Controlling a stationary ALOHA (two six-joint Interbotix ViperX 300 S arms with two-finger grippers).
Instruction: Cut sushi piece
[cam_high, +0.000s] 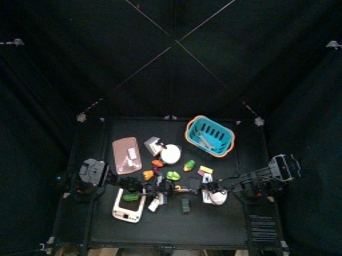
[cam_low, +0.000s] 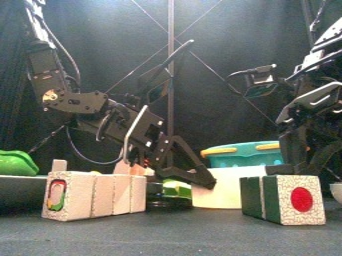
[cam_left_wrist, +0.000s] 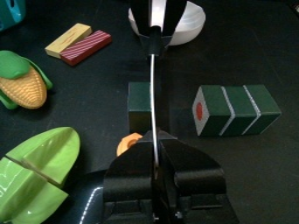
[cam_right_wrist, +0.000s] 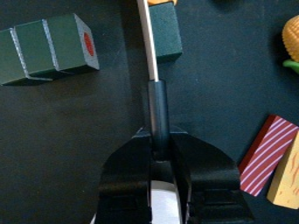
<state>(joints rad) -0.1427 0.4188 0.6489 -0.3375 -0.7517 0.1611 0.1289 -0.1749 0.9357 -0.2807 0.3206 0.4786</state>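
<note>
The left arm comes in from the left and leans down low over the table, with its wrist tipped toward the middle. The left gripper is squeezed almost all the way shut. The thin blade of a knife runs in between its two jaws, so it is pinching the blade end. Beside this arm lie a toy corn, a light green toy split down its middle, and a red and yellow block. A small orange bit sits right next to the gripper. The sushi piece lies in the middle of the table's front part, between the two arms. It is a small dark green block with flat sides. It sits just beside the blade and looks to be touching it, on the side away from the sushi roll. The roll lies on the blade's other side, a little apart from it. It is a bigger green block made of three slices stuck together, with a white end and a red dot on it. The right arm comes in from the right and hangs down over the table too. The right gripper is closed tight on the knife's dark handle, and the blade points away from it, straight toward the left gripper. So the knife lies in a line between the two grippers, low over the black table.
</note>
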